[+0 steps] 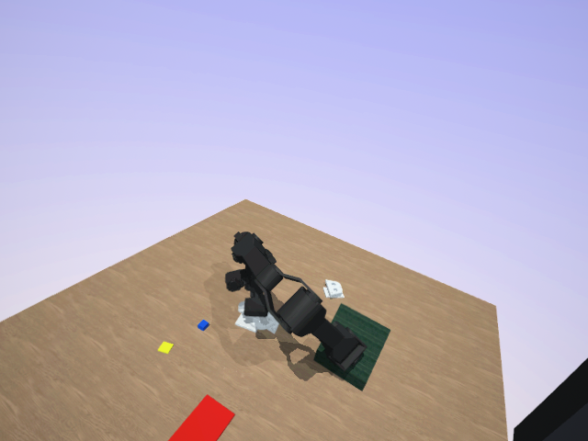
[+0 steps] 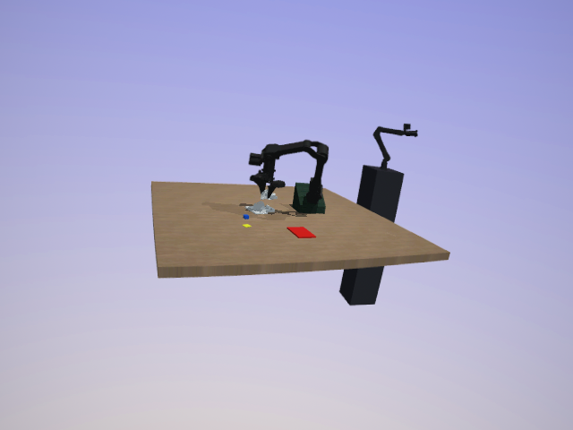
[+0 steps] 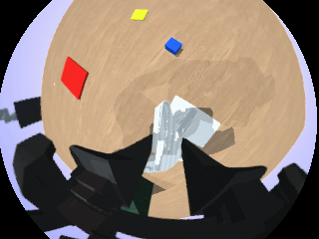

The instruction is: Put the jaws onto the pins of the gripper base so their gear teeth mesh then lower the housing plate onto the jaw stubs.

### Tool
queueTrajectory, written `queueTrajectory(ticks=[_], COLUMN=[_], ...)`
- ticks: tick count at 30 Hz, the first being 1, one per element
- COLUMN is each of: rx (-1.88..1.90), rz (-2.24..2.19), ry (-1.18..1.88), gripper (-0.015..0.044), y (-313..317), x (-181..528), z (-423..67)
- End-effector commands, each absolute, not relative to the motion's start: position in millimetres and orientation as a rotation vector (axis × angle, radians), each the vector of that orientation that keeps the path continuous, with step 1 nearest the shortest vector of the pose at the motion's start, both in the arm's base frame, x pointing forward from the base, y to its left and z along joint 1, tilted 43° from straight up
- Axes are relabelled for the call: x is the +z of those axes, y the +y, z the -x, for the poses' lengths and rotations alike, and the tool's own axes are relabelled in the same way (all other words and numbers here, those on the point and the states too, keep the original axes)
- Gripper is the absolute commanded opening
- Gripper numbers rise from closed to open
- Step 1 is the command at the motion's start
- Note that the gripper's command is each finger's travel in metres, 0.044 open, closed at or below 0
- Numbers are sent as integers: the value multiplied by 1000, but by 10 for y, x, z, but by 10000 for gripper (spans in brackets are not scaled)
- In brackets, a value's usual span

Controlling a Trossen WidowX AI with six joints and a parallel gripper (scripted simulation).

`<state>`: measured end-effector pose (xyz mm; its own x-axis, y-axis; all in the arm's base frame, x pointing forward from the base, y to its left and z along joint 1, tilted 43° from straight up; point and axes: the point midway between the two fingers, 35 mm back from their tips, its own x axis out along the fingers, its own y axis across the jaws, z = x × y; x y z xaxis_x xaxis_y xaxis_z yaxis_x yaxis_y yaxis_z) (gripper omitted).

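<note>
My gripper (image 3: 167, 139) (image 2: 266, 197) is shut on a pale grey jaw (image 3: 164, 121). The jaw is long and points away from the fingertips in the wrist view. The gripper is above the white gripper base (image 3: 204, 121) (image 1: 245, 324) (image 2: 265, 211), which lies on the table. Grey parts overlap over the base, so the second jaw and the two pins cannot be made out. In the top view the hand covers part of the base. The white housing plate (image 1: 333, 288) lies apart, beyond the arm's dark green mount.
The dark green mount (image 1: 372, 337) (image 2: 302, 193) carries the arm. A blue block (image 1: 203, 324) (image 2: 245, 216) (image 3: 173, 46), a yellow square (image 1: 164, 347) (image 2: 247, 226) (image 3: 140, 14) and a red plate (image 1: 204, 420) (image 2: 301, 232) (image 3: 74, 78) lie on the table. A dark pillar (image 2: 381, 194) stands beyond the table edge.
</note>
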<state>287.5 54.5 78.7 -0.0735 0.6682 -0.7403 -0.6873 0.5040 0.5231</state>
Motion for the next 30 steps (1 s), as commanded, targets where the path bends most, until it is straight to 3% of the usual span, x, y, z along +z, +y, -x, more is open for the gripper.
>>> queueTrajectory(ticks=[1, 30], rx=[1051, 940], rz=[-60, -195], ry=[1267, 1356], gripper=[134, 134], y=[439, 269], x=[677, 508], z=[-2931, -2998])
